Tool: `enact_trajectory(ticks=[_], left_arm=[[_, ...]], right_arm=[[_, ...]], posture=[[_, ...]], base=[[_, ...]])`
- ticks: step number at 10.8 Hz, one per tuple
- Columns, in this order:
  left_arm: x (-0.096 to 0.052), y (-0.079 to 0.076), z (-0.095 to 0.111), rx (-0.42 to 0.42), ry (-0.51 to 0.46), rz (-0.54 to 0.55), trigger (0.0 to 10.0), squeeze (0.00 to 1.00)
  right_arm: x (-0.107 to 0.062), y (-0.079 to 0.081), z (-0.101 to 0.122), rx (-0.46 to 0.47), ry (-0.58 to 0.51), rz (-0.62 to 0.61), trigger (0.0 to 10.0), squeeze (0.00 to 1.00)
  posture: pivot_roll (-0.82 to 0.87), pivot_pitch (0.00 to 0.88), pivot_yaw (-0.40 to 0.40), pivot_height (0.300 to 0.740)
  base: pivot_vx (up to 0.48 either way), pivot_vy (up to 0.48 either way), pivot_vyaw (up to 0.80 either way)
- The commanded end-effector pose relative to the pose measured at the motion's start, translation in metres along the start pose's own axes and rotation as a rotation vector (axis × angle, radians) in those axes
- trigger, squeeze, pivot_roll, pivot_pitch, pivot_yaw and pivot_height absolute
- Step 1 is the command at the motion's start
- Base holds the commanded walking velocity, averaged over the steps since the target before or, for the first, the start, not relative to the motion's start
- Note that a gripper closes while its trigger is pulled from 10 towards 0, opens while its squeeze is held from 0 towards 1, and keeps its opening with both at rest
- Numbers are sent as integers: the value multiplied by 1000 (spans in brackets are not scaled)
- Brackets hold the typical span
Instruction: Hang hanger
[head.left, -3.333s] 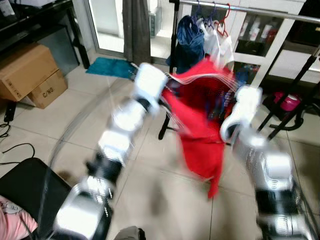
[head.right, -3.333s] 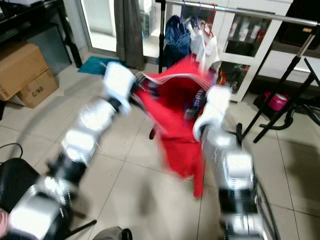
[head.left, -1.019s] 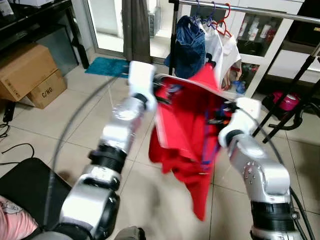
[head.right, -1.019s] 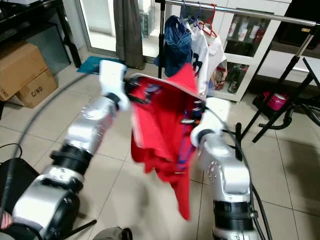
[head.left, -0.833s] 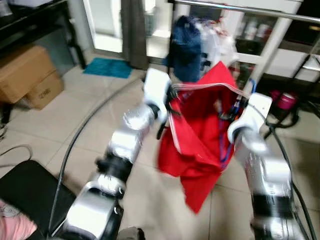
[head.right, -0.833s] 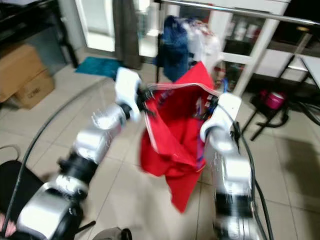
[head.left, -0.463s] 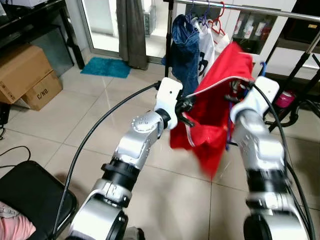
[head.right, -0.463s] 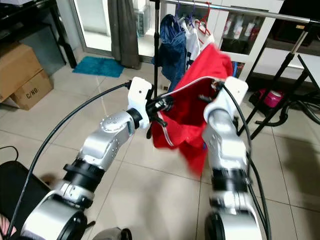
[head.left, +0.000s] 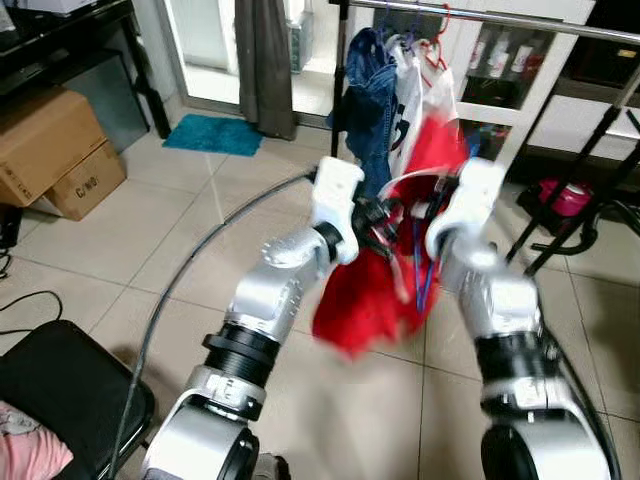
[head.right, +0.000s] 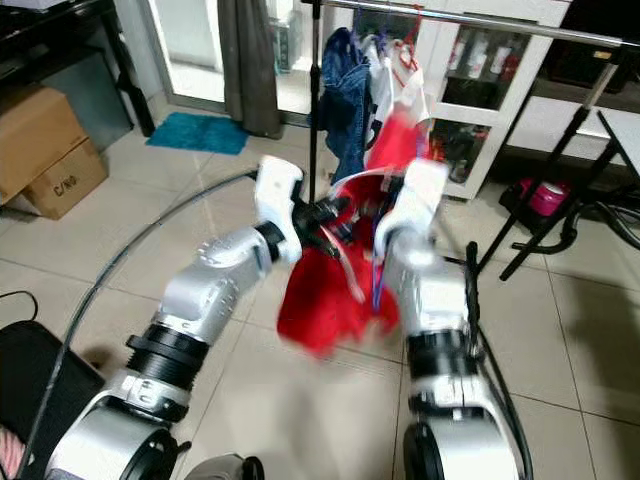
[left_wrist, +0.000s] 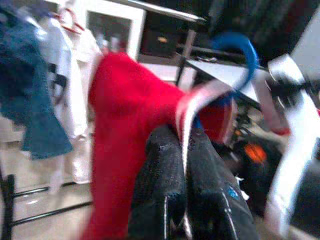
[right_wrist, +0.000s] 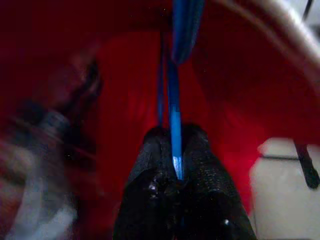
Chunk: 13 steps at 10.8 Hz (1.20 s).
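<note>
The rail (head.left: 500, 20) of the clothes rack is the landmark here: a silver bar running across the top of the head views, with 3 or so garments already hanging near its left end, among them a blue denim piece (head.left: 372, 95) and a white shirt (head.left: 412, 85).

The red garment (head.left: 385, 270) is below the rail and in front of it, held up between the 2 arms. It is only partly on a blue hanger (right_wrist: 175, 100), whose curved hook (left_wrist: 239, 46) shows in the left wrist view, free in the air and not over the rail.

The left end effector (left_wrist: 185, 165) has its 2 black fingers pressed together on the garment's white-trimmed edge. The right end effector (right_wrist: 174, 150) is clamped tight on the thin blue shaft of the hanger, with red fabric all around it.

Progress, as I judge it: the garment is still being put on the hanger and has been carried close to the rack, so the pick-up and approach look done. The hanging itself is not done; the hook is well below the rail. What is left is to finish putting the garment on the hanger, lift it up to rail height, set the hook over the bar in the free stretch to the right of the hung clothes, and then let go with both end effectors. The head views are blurred around the arms, so the exact tilt of the hanger cannot be told.
</note>
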<state>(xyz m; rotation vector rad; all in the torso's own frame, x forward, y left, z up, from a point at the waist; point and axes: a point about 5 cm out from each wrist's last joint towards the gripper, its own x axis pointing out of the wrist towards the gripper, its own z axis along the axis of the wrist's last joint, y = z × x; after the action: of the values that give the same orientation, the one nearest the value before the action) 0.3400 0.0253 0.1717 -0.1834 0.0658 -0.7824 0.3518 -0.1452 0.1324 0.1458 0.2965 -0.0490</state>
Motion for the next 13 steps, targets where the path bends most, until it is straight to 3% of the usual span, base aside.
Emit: enact_trajectory(ticks=[1,2,5,6,9,10,11,13], left_arm=[[1,7,21,35,-76,41,0,0],[-1,17,24,78,-64,80,0,0],[-4,25,7,205,42,119,0,0],[-2,20,-1,209,69,97,0,0],[0,16,-9,232,99,99,0,0],[-1,17,-9,236,97,115,431,0],[-3,29,-1,256,64,221,2902,0],[-5,42,14,264,-9,322,0,0]], right_arm=[[-4,-8,1,8,-15,-9,10000,0],[-10,-20,2,48,-49,-33,10000,0],[-21,-23,31,-17,-165,29,10000,0],[-24,-22,51,18,-231,61,10000,0],[-24,-19,66,23,-267,70,10000,0],[-24,-18,66,21,-267,78,10000,0],[-25,-15,65,16,-263,92,10000,0],[-27,-13,63,-7,-250,122,10000,0]], posture=[[3,0,0,740],[2,0,10,740],[-8,0,25,740],[-8,0,26,740],[-8,0,21,740],[-6,0,16,740],[-6,0,13,740],[-7,0,11,740]], base=[[0,0,0],[0,0,0],[0,0,0],[0,0,0],[0,0,0],[0,0,0],[0,0,0],[0,0,0]])
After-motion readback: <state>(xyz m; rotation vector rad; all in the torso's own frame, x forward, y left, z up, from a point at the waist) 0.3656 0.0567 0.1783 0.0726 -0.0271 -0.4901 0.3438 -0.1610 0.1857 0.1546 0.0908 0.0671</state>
